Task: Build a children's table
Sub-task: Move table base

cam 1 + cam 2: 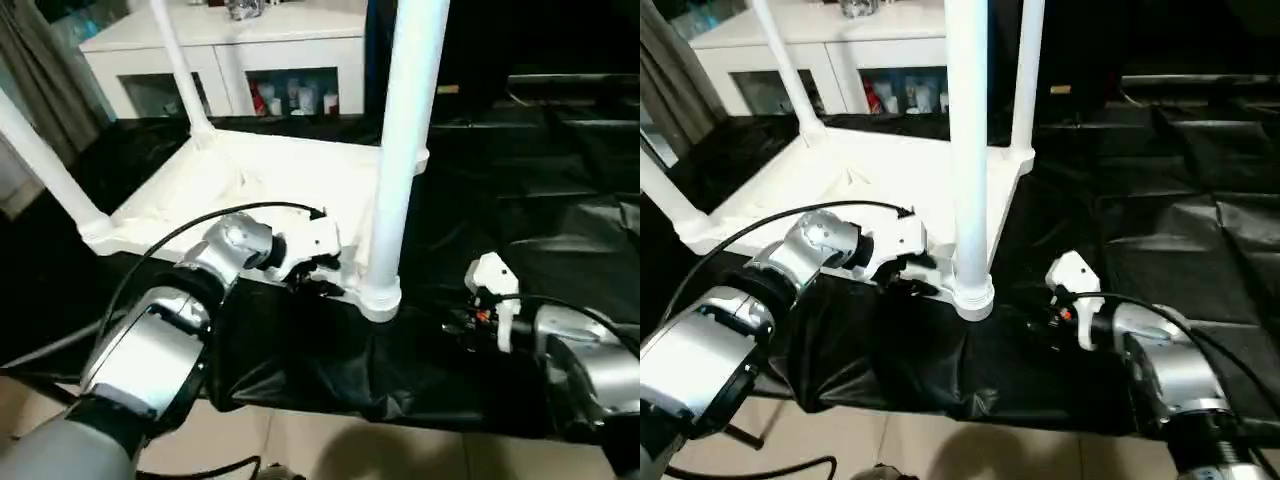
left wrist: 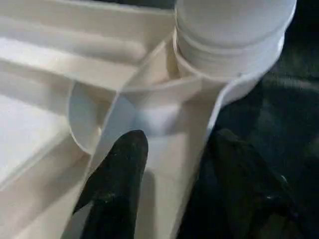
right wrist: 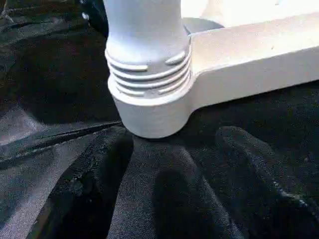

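Item: children's table (image 1: 250,180), white plastic, lying upside down on the black-draped work table (image 1: 560,200), centre-left of the head views, ribbed underside up.

Legs: four white tubes stand upright from the corner sockets. Near leg (image 1: 405,150) rises through the middle of the frame, seated in its ribbed socket collar (image 3: 149,99) at the table's near corner. Far-left leg (image 1: 180,70) at upper left; another leg (image 1: 45,160) at the left edge; the fourth (image 1: 1028,70) is seen behind the near one, upper centre of the right eye view.

Left gripper (image 1: 318,275): centre of frame, at the tabletop's near edge just beside the near socket. In its wrist view one finger (image 2: 119,174) lies inside the rim and the other outside, straddling the edge; whether they actually pinch it cannot be told.

Right gripper (image 1: 1055,305): lower right, near the socket, fingers apart, nothing between them but black cloth.

Background: white cabinet (image 1: 230,50), top of frame.

Status, as judged: all legs appear fitted; remaining work is probably checking the near leg's seating and turning the table upright.
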{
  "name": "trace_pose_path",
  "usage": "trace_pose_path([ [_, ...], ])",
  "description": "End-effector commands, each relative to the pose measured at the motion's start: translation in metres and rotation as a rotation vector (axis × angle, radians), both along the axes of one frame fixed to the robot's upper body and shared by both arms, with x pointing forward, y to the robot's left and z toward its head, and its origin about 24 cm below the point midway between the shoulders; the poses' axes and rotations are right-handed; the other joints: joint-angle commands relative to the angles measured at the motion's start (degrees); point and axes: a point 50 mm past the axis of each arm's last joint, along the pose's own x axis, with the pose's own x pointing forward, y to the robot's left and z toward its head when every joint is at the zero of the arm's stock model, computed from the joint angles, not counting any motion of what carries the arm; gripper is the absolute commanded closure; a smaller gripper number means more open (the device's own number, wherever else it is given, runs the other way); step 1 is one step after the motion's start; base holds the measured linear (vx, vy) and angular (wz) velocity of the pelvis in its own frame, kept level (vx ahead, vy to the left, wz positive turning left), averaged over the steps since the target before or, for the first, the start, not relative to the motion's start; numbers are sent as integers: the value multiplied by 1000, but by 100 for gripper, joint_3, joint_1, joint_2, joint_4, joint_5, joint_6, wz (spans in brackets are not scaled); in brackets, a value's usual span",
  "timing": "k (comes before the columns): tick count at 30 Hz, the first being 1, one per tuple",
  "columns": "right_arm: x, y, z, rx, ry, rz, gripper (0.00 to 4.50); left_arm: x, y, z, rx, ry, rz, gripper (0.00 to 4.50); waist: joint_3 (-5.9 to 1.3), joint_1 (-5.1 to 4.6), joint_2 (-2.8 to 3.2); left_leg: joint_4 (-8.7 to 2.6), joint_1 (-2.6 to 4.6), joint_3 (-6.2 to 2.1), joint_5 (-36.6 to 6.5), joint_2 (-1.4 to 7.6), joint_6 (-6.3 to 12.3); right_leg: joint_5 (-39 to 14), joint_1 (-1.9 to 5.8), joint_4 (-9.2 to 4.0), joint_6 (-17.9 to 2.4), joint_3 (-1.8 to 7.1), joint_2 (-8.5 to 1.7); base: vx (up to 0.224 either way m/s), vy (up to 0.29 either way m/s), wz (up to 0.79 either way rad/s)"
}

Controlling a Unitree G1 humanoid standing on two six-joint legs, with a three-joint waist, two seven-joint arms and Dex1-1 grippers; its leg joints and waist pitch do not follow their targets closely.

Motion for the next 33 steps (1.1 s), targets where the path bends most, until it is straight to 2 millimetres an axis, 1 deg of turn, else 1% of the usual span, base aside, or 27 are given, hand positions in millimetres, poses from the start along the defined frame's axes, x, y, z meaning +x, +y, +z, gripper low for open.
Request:
trace_pose_path([
  [1, -1, -1, 3, -10, -4, 0, 135, 2, 4, 2, 49, -8, -11, 252, -417, -16, -137, -310, 34, -155, -854, 234, 762, -1796, 346, -531, -709, 234, -408, 0, 0, 0],
  [3, -1, -4, 4, -20, 2, -5, 135, 1, 4, 0, 50, -6, -9, 276, -464, -10, -134, -280, 12, -165, -659, 247, 847, -1413, 344, -485, -801, 235, -414, 0, 0, 0],
  [4, -1, -4, 4, -23, 3, -5, 135, 1, 4, 0, 50, -7, -7, 285, -472, -2, -118, -274, 4, -172, -610, 255, 874, -1303, 344, -470, -832, 233, -421, 0, 0, 0],
  [5, -1, -4, 5, -25, 6, -6, 135, 1, 4, 0, 51, -8, -5, 295, -464, -9, -133, -268, -8, -169, -603, 258, 925, -1218, 332, -478, -853, 222, -418, 0, 0, 0],
  [7, -1, -4, 5, -26, 7, -6, 135, 1, 3, 0, 52, -9, -4, 311, -459, 1, -120, -265, -20, -170, -622, 247, 932, -1304, 344, -485, -832, 201, -435, 0, 0, 0],
  [9, -1, -4, 6, -30, 11, -6, 135, 2, 3, -1, 60, -14, 2, 331, -448, -8, -132, -281, -8, -175, -674, 258, 916, -1474, 338, -506, -765, 191, -425, 0, 0, 0],
  [10, -1, -4, 6, -33, 12, -4, 135, 2, 3, -1, 65, -12, 8, 331, -444, -14, -156, -284, -14, -173, -679, 258, 913, -1502, 341, -510, -748, 191, -426, 0, 0, 0],
  [11, -1, -4, 7, -37, 14, -2, 135, 2, 3, -2, 70, -9, 12, 348, -438, -15, -141, -288, -9, -178, -702, 261, 901, -1544, 334, -511, -738, 191, -424, 0, 0, 0],
  [12, -1, -4, 7, -42, 16, -1, 135, 2, 3, -2, 78, 0, 14, 356, -435, -12, -166, -293, -1, -172, -740, 259, 873, -1643, 338, -517, -725, 194, -441, 0, 0, 0],
  [15, 0, -5, 6, -50, 20, 1, 135, 1, 4, -5, 116, 32, 29, 370, -424, -14, -178, -302, 1, -168, -755, 257, 839, -1789, 328, -530, -693, 199, -446, 0, 0, 0],
  [16, -1, -5, 6, -50, 21, 1, 135, 1, 5, -6, 123, 38, 33, 382, -425, -16, -193, -303, -3, -168, -744, 256, 843, -1782, 333, -530, -691, 200, -448, 0, 0, 0],
  [17, 0, -4, 6, -51, 22, 0, 135, 0, 8, -10, 149, 86, 65, 391, -429, -29, -228, -306, -29, -174, -687, 255, 854, -1711, 355, -513, -689, 199, -457, 0, 0, 0],
  [18, 0, -4, 6, -51, 22, -6, 135, -1, 8, -13, 142, 121, 87, 391, -422, -46, -230, -303, -34, -171, -659, 247, 870, -1710, 351, -515, -702, 195, -464, 0, 0, 0],
  [19, 0, -4, 6, -51, 22, -6, 135, -1, 8, -13, 142, 121, 87, 395, -421, -54, -219, -302, -35, -174, -651, 244, 877, -1726, 352, -515, -706, 192, -466, 0, 0, 0],
  [20, 3, -5, 5, -59, 19, -29, 135, -4, 7, -19, 118, 175, 132, 406, -417, -83, -228, -296, -46, -168, -635, 230, 894, -1728, 359, -519, -707, 189, -460, 0, 0, 0],
  [22, 6, -7, 3, -76, 13, -59, 135, -6, 6, -25, 92, 217, 192, 408, -414, -124, -278, -291, -55, -157, -588, 210, 897, -1774, 364, -525, -714, 179, -461, 0, 0, 0],
  [23, 10, -8, 2, -88, 3, -90, 135, -6, 6, -29, 73, 235, 236, 415, -411, -147, -334, -289, -48, -146, -556, 197, 891, -1861, 357, -546, -713, 172, -460, 0, 0, 0],
  [24, 14, -10, 2, -99, -7, -124, 135, -7, 5, -32, 49, 254, 285, 415, -419, -146, -347, -283, -49, -146, -503, 191, 893, -1936, 356, -535, -715, 168, -462, 0, 0, 0],
  [25, 16, -11, 2, -105, -14, -145, 135, -8, 5, -34, 36, 264, 312, 419, -414, -158, -320, -289, -48, -154, -492, 208, 896, -1913, 349, -528, -741, 171, -468, 0, 0, 0],
  [26, 18, -11, 2, -108, -17, -156, 135, -8, 5, -35, 29, 270, 328, 421, -395, -184, -339, -296, -42, -152, -571, 208, 922, -1973, 334, -547, -752, 161, -457, 0, 0, 0],
  [27, 21, -12, 2, -115, -25, -178, 135, -8, 4, -36, 15, 274, 343, 423, -397, -208, -451, -299, -46, -138, -621, 196, 936, -2028, 348, -567, -711, 164, -457, 0, 0, 0],
  [28, 25, -12, 2, -122, -36, -205, 135, -9, 3, -37, -9, 273, 341, 423, -400, -206, -412, -296, -43, -147, -617, 193, 920, -2056, 349, -540, -724, 168, -474, 0, 0, 0],
  [29, 26, -12, 2, -123, -37, -209, 135, -9, 3, -37, -13, 273, 340, 426, -385, -235, -411, -304, -66, -150, -609, 192, 906, -2174, 347, -555, -691, 157, -482, 0, 0, 0],
  [30, 31, -12, 3, -129, -51, -241, 135, -10, 2, -38, -43, 271, 344, 431, -375, -256, -480, -315, -74, -147, -675, 192, 884, -2353, 351, -595, -590, 142, -475, 0, 0, 0],
  [31, 31, -12, 3, -129, -52, -243, 135, -10, 2, -38, -45, 271, 345, 434, -380, -252, -449, -318, -55, -155, -701, 198, 849, -2387, 344, -587, -594, 141, -490, 0, 0, 0],
  [32, 36, -8, 3, -123, -67, -265, 135, -11, 0, -38, -88, 247, 340, 437, -387, -260, -505, -328, -21, -146, -787, 217, 822, -2440, 322, -611, -567, 154, -486, 0, 0, 0],
  [33, 37, -7, 4, -120, -71, -270, 135, -12, -1, -38, -103, 236, 335, 445, -410, -256, -471, -335, -21, -171, -754, 243, 805, -2296, 336, -562, -638, 169, -512, 0, 0, 0],
])
